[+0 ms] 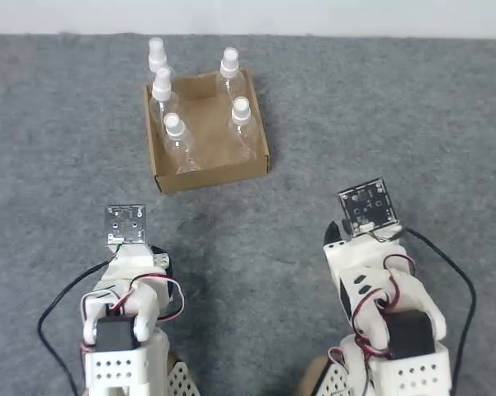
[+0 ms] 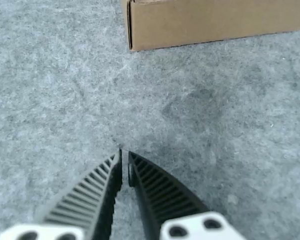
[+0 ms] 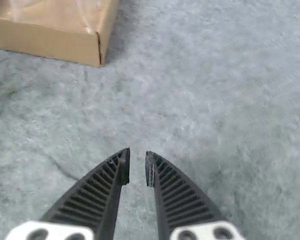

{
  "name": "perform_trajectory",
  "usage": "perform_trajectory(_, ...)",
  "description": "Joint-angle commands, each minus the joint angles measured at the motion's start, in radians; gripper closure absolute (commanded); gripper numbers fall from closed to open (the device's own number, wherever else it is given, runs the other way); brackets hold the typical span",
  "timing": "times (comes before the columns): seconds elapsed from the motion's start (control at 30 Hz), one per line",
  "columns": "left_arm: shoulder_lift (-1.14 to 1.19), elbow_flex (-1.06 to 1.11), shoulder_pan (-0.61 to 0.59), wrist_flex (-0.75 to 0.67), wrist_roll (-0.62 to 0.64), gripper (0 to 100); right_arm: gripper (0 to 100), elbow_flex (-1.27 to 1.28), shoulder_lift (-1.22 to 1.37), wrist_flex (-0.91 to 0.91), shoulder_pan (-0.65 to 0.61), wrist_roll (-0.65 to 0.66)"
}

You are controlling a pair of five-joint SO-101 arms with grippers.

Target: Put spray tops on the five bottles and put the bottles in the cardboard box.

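In the lower left of the high view the left arm (image 1: 125,289) stands on the grey worktop (image 1: 413,124). Its wrist view shows the left hand (image 2: 124,156) clenched, the two fingertips almost touching, with nothing between them. It hangs above bare worktop, well apart from the cardboard box (image 2: 214,22).

In the upper middle of the high view, a little to the left, is the cardboard box (image 1: 210,177), open on top. Five bottles stand upright there, each with a white spray top. On the left side there are three: the far left bottle (image 1: 157,54) at the back corner, the second bottle (image 1: 162,87) just before it, and the near left bottle (image 1: 176,132). I cannot tell if the far left one stands inside the box or just behind it. On the right side stand the far right bottle (image 1: 229,66) and the near right bottle (image 1: 242,115).

In the lower right is the right arm (image 1: 380,289). The right hand (image 3: 137,164) is nearly closed with a thin slit and grasps nothing.
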Motion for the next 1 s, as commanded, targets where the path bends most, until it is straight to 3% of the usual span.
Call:
perform_trajectory(0.0,0.003,-0.012,-0.003,0.008,-0.012,99,99.2,0.026,-0.008,-0.024,0.021,0.009)
perform_trajectory(0.83,0.003,-0.012,-0.003,0.008,-0.012,99,99.2,0.44,-0.008,-0.39,0.025,0.005)
perform_trajectory(0.97,0.003,-0.012,-0.003,0.008,-0.012,99,99.2,0.434,-0.008,-0.394,0.097,-0.041)
